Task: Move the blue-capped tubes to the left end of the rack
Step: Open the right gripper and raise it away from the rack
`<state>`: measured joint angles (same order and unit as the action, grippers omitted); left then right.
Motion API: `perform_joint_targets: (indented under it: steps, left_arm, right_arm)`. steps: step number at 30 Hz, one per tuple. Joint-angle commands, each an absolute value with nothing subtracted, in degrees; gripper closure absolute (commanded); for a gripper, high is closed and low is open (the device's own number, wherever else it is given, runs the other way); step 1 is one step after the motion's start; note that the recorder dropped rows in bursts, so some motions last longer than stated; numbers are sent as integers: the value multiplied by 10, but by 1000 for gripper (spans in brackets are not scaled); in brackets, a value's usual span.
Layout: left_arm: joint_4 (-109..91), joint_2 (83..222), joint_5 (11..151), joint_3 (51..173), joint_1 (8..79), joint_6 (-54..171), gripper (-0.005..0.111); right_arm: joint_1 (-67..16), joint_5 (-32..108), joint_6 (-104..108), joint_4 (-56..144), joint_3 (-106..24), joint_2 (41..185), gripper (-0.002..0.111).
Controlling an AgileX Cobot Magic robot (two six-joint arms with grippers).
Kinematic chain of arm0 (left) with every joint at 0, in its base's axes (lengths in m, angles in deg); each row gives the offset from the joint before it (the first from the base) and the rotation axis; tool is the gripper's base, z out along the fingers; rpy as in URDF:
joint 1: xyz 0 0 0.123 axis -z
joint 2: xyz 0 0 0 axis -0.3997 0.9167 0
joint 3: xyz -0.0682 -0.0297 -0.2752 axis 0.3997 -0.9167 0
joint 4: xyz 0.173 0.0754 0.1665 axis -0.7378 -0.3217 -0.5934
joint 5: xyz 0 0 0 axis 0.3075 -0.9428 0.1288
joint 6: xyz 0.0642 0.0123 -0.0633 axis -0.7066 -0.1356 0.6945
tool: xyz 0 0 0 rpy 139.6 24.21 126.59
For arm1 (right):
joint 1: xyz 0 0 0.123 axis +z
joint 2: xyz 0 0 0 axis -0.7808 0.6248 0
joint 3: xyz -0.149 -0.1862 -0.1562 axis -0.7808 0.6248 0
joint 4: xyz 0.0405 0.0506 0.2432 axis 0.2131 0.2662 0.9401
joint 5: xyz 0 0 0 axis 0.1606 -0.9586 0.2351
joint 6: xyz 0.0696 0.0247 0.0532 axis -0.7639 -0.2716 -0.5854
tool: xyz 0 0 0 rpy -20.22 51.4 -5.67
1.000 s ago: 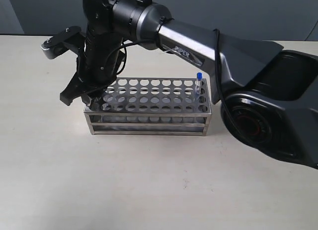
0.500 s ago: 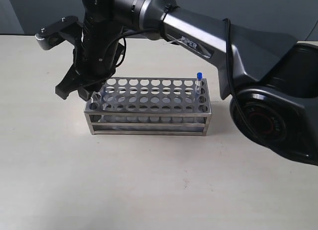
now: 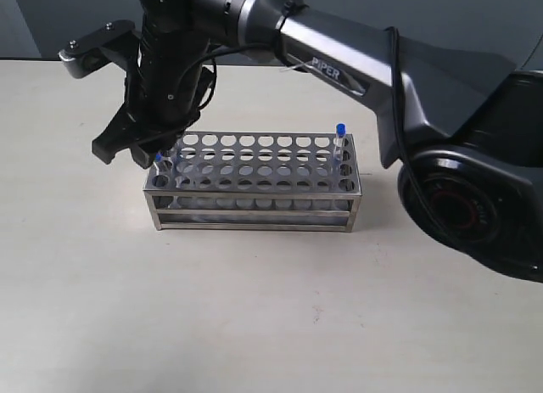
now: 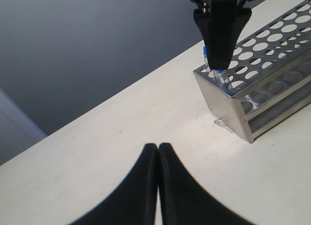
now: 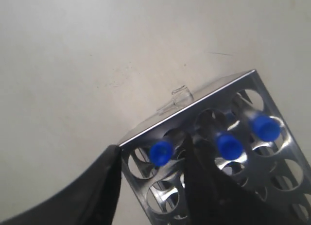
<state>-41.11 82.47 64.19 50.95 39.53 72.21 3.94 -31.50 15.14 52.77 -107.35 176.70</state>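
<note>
Blue-capped tubes (image 5: 228, 146) look light and slick; pinch at the cap. Right gripper (image 5: 148, 162) gapes around one at the rack's (image 3: 254, 213) left end; left gripper (image 4: 158, 154) closed.

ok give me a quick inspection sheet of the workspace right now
surface: pale table, faintly marked
job's things: grey rack; three blue-capped tubes at its left end, fourth tube at the right end
clutter: small clear piece on the table by the rack's left corner
grippers: right claw open, straddling the corner tube; left claw shut, away from the rack
cables: black cable along the right arm
surroundings: dark wall behind
</note>
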Motion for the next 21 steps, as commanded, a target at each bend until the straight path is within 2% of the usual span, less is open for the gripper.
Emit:
perform_joint_targets:
  steps: [1,7,12,15,21]
  left_arm:
    - [-410,827,644,513,397,725,106]
    - [-410,827,644,513,397,725,106]
    - [-411,827,647,513,397,725,106]
    - [-411,827,647,513,397,725,106]
    - [-411,827,647,513,397,725,106]
  right_arm:
    - [41,-317,148,520,-1071,1736,64]
    - [41,-317,140,499,-1071,1716,64]
    - [38,-317,98,392,-1071,1692,65]
    - [5,-317,56,365,-1063,1672,65]
    - [-90,-317,23,381,-860,1579,65]
